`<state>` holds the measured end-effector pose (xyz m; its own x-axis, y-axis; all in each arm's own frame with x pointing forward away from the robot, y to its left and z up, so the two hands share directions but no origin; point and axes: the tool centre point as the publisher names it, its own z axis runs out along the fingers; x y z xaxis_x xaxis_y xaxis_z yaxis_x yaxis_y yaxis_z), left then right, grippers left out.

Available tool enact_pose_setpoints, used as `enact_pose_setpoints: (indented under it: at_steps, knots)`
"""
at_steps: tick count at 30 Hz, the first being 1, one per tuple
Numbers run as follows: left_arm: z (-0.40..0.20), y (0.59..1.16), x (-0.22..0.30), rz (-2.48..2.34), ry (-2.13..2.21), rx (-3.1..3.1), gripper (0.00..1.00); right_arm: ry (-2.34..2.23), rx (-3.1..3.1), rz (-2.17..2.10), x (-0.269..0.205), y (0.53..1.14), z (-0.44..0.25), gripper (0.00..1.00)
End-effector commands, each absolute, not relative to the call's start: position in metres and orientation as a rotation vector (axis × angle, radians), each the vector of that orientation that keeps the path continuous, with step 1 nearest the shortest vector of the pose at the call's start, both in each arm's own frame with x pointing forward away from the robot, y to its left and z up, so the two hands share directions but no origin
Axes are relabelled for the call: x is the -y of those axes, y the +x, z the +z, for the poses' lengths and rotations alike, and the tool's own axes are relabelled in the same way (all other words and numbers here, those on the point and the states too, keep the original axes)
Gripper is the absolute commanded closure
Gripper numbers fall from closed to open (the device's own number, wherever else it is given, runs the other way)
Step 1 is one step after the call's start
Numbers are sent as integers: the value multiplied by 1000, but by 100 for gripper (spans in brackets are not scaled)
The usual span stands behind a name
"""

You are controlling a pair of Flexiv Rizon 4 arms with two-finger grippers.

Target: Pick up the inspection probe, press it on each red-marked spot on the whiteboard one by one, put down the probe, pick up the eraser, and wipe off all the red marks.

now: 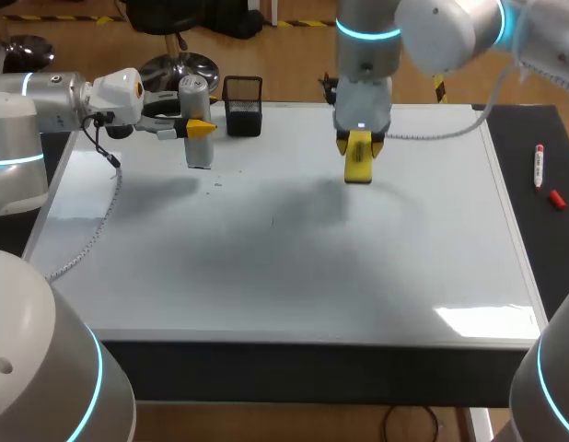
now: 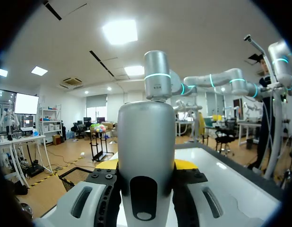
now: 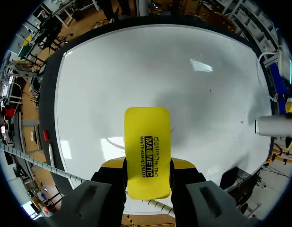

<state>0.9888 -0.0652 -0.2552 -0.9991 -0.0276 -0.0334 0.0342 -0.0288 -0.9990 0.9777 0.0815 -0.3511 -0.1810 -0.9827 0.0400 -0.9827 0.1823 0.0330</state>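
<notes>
While the left gripper is holding level, pinching the upright probe beside the mesh cup, the right gripper is pointing straight down, clamping the yellow eraser over the whiteboard.

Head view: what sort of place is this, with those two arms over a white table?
Probably a robotics test bench or lab. A whiteboard lies flat as the tabletop; over it, a robot's left claw holds a grey probe and its right claw a yellow eraser.

Yellow eraser, grey probe, white whiteboard, black mesh holder.
</notes>
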Motion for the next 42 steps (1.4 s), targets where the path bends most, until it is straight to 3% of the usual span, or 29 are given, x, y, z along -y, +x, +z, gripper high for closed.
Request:
enact_pose_setpoints:
  at_steps: [1,18,42]
  knots:
    - [-254,988,66,-2219,5,-2158,100,1925,2322,-67,-91,1032,-355,100]
    - [-254,988,66,-2219,5,-2158,100,1999,2268,-75,-142,1108,-355,100]
    - [-254,988,66,-2219,5,-2158,100,1985,2300,-74,-140,1109,-357,100]
